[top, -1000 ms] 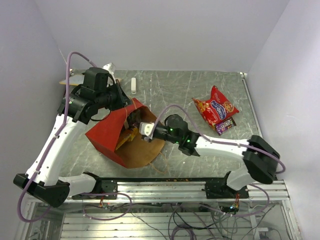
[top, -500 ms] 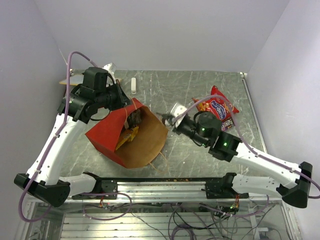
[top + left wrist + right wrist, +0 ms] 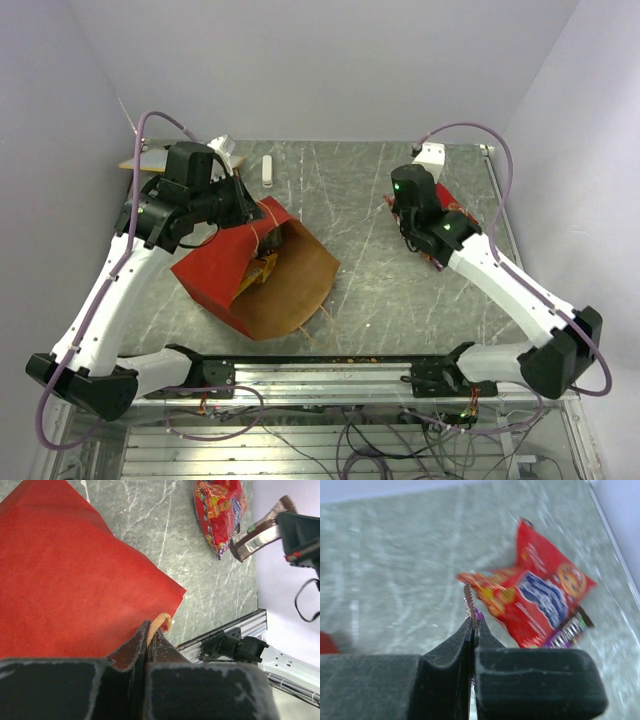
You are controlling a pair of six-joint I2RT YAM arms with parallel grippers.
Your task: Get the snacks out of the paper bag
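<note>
Left claw point(image 3: 150, 636) is closed on the tan string handle point(image 3: 160, 621) of the red paper bag point(image 3: 215, 270). The bag lies on its side at the left of the table point(image 3: 350, 190), mouth open, with a yellow packet point(image 3: 262, 268) inside. Right claw point(image 3: 472, 626) pinches a small candy wrapper point(image 3: 468, 600) above the red cookie bag point(image 3: 540, 602) and a dark candy bar point(image 3: 567, 630), both at the table's right.

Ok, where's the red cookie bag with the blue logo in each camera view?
Top external: the red cookie bag is right of centre toward the far side, partly hidden under the right arm.
Left wrist: at the top edge, right of centre.
Right wrist: right of centre.
Shared landmark: the grey marbled table it lies on.
</note>
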